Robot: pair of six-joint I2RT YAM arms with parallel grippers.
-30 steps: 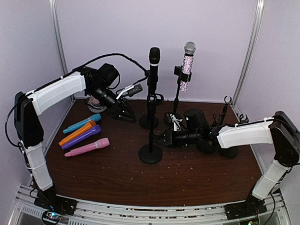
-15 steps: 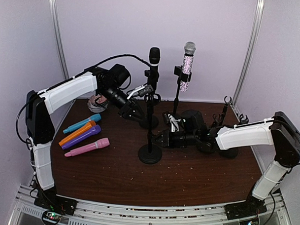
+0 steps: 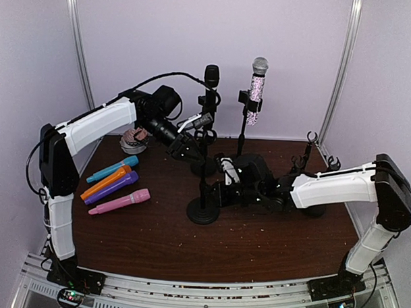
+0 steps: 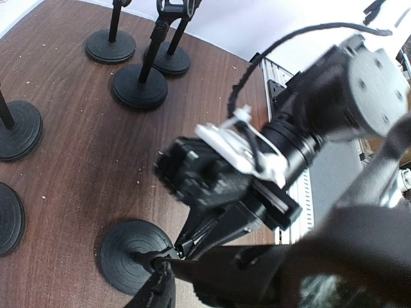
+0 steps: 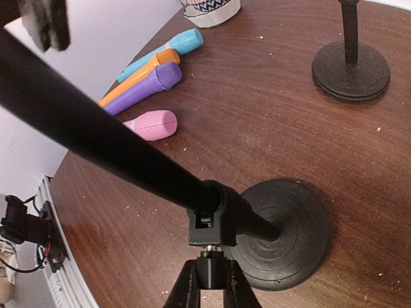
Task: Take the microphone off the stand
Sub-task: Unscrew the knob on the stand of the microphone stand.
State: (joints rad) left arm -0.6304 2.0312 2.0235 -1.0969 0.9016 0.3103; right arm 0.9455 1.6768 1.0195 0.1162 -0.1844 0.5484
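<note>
Left arm has swung right toward stand [image 3: 204, 184]; stand base nudged left. Right gripper [image 5: 209, 282] closed on stand's adjusting knob, just above base. Left of stand, lying flat: pink microphone [image 3: 120, 202], purple microphone [image 3: 112, 187], orange microphone [image 3: 106, 181], blue microphone [image 3: 113, 169]. Left gripper [image 3: 191, 152] just beside pole, below black microphone [image 3: 211, 78]; fingers partly open. Black microphone upright atop stand. Behind stand: glitter microphone [image 3: 255, 95] on second stand.

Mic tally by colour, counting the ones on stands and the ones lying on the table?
black microphone, on a stand: 1
glittery pink microphone with a silver head, on a stand: 1
blue plastic microphone, lying on the table: 1
orange plastic microphone, lying: 1
purple plastic microphone, lying: 1
pink plastic microphone, lying: 1
Total: 6
</note>
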